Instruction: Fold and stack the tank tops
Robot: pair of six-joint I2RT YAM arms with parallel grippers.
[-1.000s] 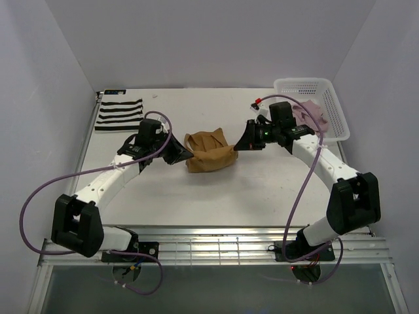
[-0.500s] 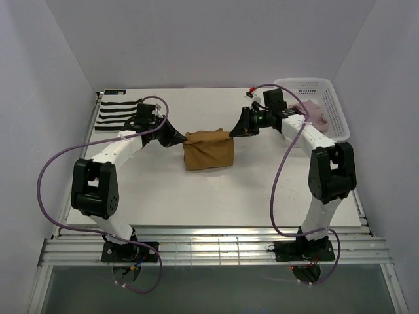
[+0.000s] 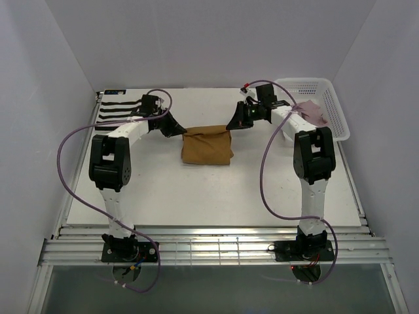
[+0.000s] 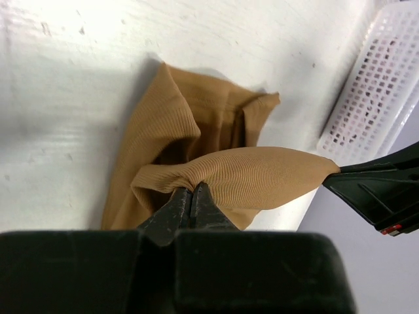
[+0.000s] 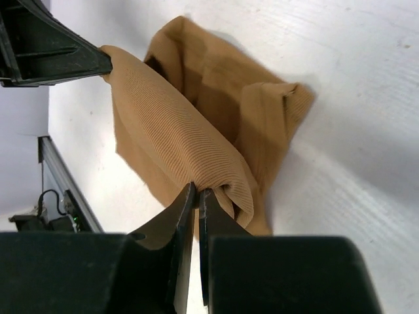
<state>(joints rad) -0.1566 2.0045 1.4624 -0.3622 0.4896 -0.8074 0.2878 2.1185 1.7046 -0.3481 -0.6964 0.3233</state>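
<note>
You have the white table (image 3: 216,190) under everything, and both your arms reach over it toward its far half. At the far right corner stands the white mesh basket (image 3: 335,98).

The tan-brown tank top (image 3: 207,147) is in the middle of the table, between the two grippers. Its far edge is lifted and pulled into a tight band from one gripper to the other. The rest hangs down and lies on the table in soft folds.

The striped tank top (image 3: 111,112) lies flat at the far left corner, and your left arm passes over its right part. The pale pink tank top (image 3: 313,112) lies in the basket, at its left side.

Your left gripper (image 4: 190,196) is closed and pinches the left end of the tan band. Your right gripper (image 5: 196,191) is closed too, and it pinches the right end of that band.
</note>
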